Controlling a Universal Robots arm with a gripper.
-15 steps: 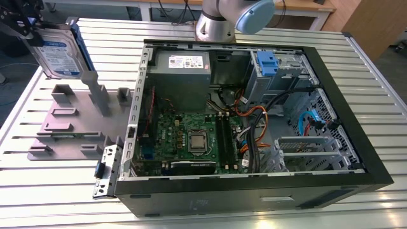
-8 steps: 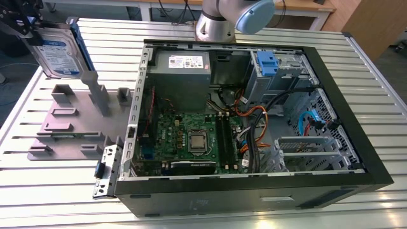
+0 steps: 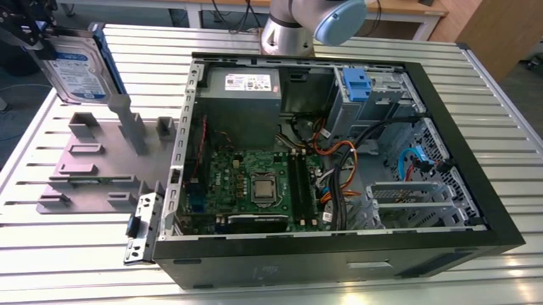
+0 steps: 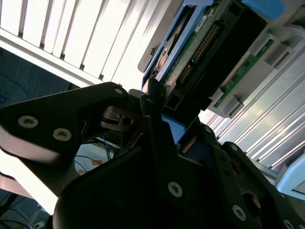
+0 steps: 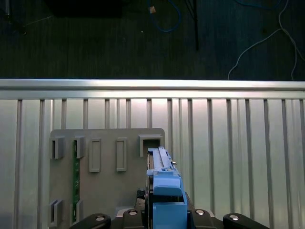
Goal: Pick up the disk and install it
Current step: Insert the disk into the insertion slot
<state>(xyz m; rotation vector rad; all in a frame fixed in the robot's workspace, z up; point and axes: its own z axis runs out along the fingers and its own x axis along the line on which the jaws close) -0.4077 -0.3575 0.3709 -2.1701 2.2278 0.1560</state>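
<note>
The disk (image 3: 81,67) hangs upright above the table at the exterior view's far left, its white-and-blue label facing the camera and blue rails along its edges. My gripper (image 3: 32,35) is shut on its upper end. In the second wrist view the black fingers (image 4: 151,102) clamp the disk (image 4: 200,43), whose green circuit board side shows. In the first wrist view the disk (image 5: 164,188) is seen edge-on, lifted above the grey stand (image 5: 105,191). The stand's slot under it holds nothing.
An open computer case (image 3: 475,210) lies on the slatted metal table (image 3: 500,82), with a motherboard, cables, a grey power-supply box (image 3: 241,95) and a drive bay with a blue carrier (image 3: 357,82). The grey stand (image 3: 93,165) with upright posts sits beside the case. The arm's base (image 3: 297,25) stands behind.
</note>
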